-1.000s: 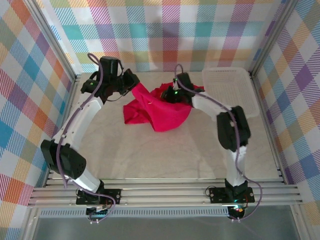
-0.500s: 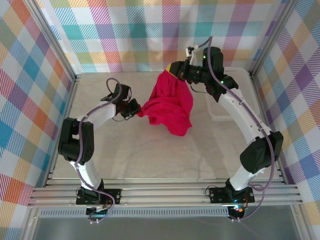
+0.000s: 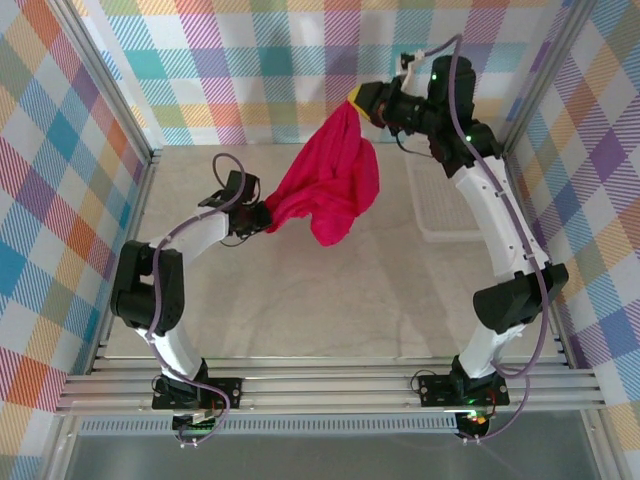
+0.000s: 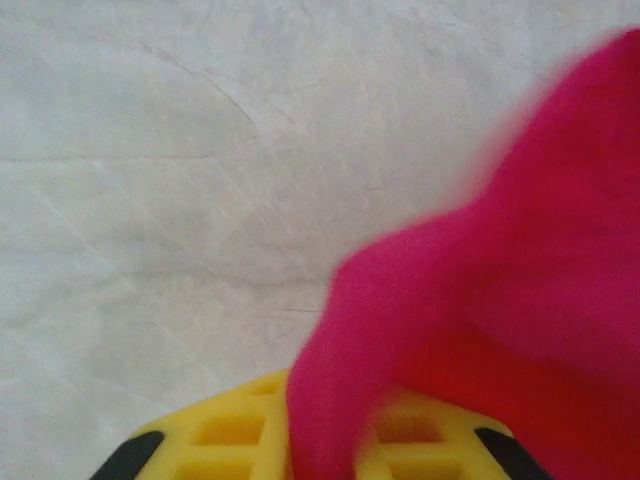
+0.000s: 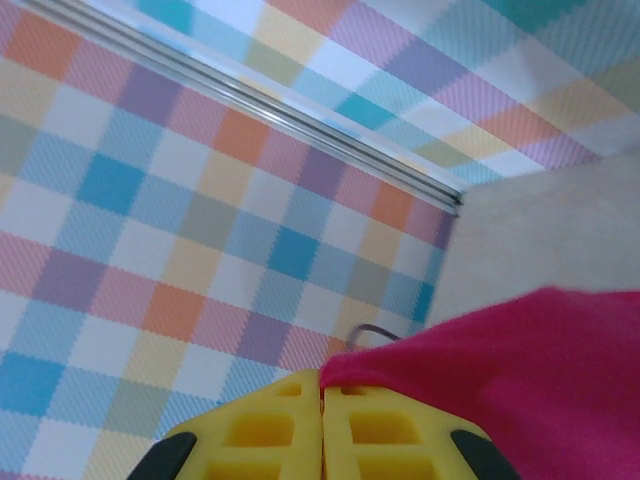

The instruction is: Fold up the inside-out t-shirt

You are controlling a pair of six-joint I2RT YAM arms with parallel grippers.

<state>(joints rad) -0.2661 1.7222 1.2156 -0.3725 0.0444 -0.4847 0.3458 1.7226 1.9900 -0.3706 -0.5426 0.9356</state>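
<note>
1. Right gripper [image 3: 366, 100]: its yellow fingers are pressed together on an edge of the red t-shirt [image 3: 330, 190]. In the right wrist view, the right gripper [image 5: 322, 388] has cloth coming out from the seam between the fingers.
2. Change: a second ago this gripper was low over the table [image 3: 300, 300], on a heaped shirt. It is now raised high against the plaid wall [image 3: 300, 70], and the shirt has gone up with it.
3. T-shirt position: it hangs below and to the left of the right gripper, clear of the table, in a slack diagonal sheet. Its lower corner reaches the left gripper [image 3: 262, 214].
4. Left gripper: it has dropped low and pulled in. In its wrist view, red cloth [image 4: 500, 330] lies across its yellow fingers [image 4: 230, 435]. I cannot tell whether it is clamped on the cloth or letting go.
5. White basket [image 3: 440, 215]: it sits beneath the right forearm, untouched.
6. Judgement: this is a lift and shake-out to open the bundle. No fold has been made yet. If the left corner slips free, the shirt will hang from one point and need regrasping.
</note>
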